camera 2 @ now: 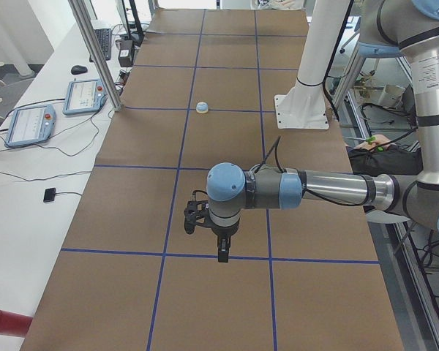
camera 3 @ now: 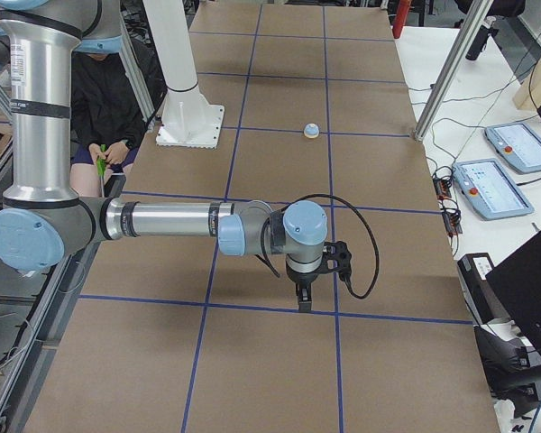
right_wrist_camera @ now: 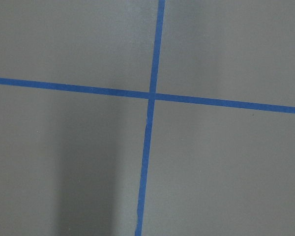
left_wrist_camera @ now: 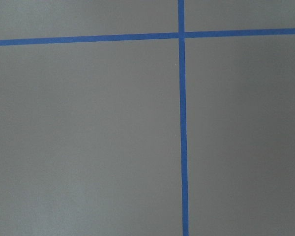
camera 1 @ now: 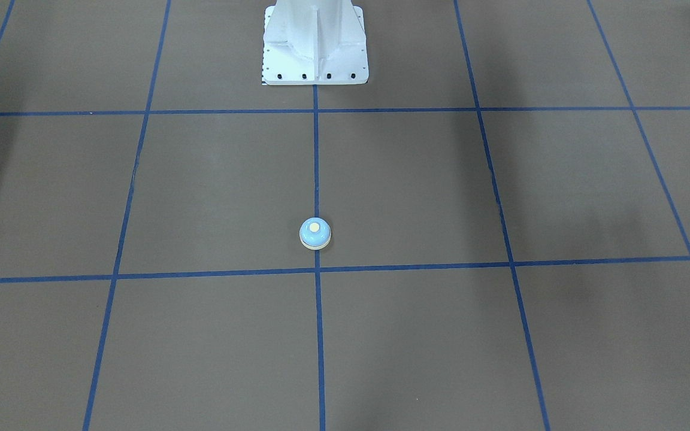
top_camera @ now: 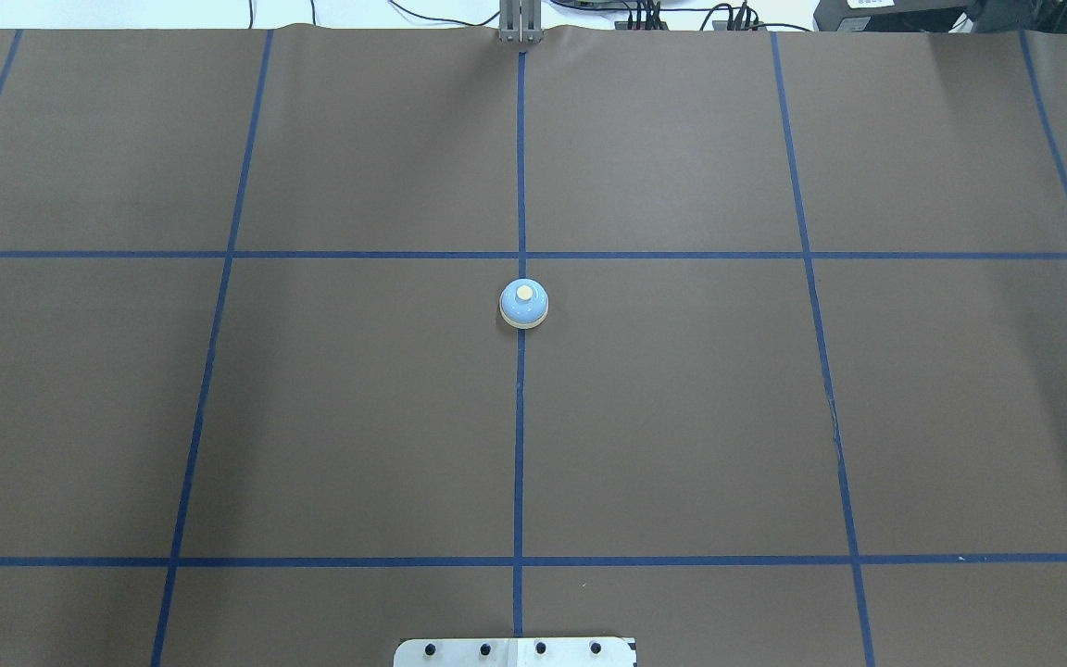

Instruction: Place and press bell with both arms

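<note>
bell (top_camera: 524, 304): upright on the desk (top_camera: 357, 417), cream button up. It sits on the centre tape line (top_camera: 520, 435), just on the robot's side of a cross line. Nothing touches it.
left fingers (camera 2: 223, 248): hang tip-down above the desk near its left end, high up. They show only in the left side view, so can't tell if they're apart or together.
right fingers (camera 3: 305, 296): same pose at the opposite end, tip-down high over the desk. They show only in the right side view, so can't tell their state either.
bell vs left fingers: well apart. The bell lies far off to the fingers' right, toward mid-desk, with whole grid cells between.
bell vs right fingers: well apart. The bell lies far off to the fingers' left, also toward mid-desk.
overall: bell lies between the two sets of fingers along the desk's length, and neither set is over it.
left arm (camera 2: 329, 189): forearm runs level out over the desk, wrist turned down.
right arm (camera 3: 162, 219): forearm level too, wrist turned down, with a black cable looped beside the wrist.
pedestal (camera 1: 315, 42): white, bolted on the centre line on the robot's side of the bell, apart from it.
wrist cams: each shows only brown desk and one tape crossing.
</note>
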